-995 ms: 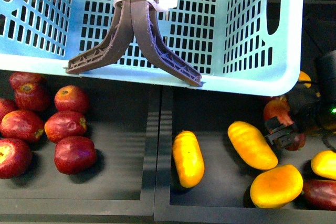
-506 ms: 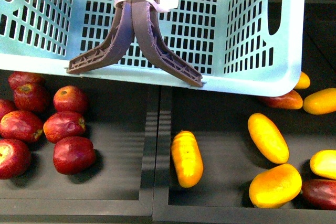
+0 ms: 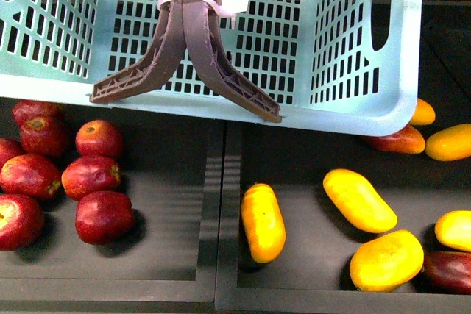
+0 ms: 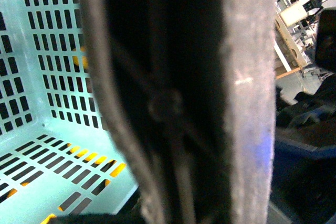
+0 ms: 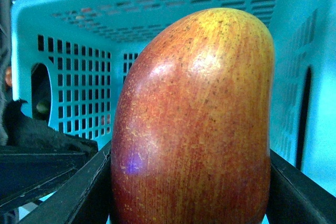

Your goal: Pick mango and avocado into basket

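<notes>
Here the right hand (image 5: 191,187) clamps the mango (image 5: 194,119), the basket (image 5: 68,30) close behind.

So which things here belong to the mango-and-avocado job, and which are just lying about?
Job: mango, gripped in the right tool; basket. No avocado clearly in view.
Lying about: red apples; yellow mangoes; reddish fruit by the basket's corner.

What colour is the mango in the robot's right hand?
The mango is red, shading to orange-yellow at one end; clearest in the right wrist view.
</notes>
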Controlling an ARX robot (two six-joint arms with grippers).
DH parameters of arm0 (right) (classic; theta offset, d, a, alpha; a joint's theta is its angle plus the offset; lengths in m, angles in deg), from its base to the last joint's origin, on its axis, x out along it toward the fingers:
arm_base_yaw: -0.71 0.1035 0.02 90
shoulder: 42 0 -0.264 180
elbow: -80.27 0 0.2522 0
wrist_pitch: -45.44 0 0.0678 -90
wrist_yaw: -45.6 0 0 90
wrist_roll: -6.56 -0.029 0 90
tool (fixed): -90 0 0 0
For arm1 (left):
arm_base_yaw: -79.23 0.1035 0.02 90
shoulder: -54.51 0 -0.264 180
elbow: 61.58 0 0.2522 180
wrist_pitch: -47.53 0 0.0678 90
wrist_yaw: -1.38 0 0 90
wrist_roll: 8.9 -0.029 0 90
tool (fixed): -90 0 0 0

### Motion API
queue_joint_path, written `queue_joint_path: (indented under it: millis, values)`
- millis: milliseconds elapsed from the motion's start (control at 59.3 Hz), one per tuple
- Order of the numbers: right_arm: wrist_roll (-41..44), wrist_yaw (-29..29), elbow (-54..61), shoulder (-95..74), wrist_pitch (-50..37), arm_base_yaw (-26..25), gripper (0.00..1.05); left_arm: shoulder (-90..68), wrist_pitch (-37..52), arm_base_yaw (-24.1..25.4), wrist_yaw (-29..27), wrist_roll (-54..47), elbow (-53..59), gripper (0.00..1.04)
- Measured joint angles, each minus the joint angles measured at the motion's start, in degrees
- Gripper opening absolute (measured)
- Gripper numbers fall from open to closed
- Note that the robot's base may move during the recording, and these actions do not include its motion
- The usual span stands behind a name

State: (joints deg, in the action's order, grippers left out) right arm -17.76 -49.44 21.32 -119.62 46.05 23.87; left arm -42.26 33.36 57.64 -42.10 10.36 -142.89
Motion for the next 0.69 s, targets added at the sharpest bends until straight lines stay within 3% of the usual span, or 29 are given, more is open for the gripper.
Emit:
queue_joint_path:
  millis: [101, 287, 523, 692]
  values:
    - [-0.22, 4.28, -1.60, -2.95, 1.38, 2.82, 0.69, 0.00, 0.00, 0.00, -0.02, 0.00, 0.00, 0.13]
    - [-1.88, 7.87, -2.64, -4.17, 0.72, 3.69, 0.98, 0.00, 0.02, 0.48, -0.02, -0.31, -0.04, 0.12]
    - [-1.53, 10.05, -0.79, 0.74, -3.15, 0.72, 0.96, -0.02, 0.00, 0.22, -0.26, -0.20, -0.09, 0.12]
    - [1.90, 15.96, 3.54, 12.83, -1.29, -4.04, 0.96, -0.07, 0.00, 0.26, 0.11, 0.07, -0.09, 0.12]
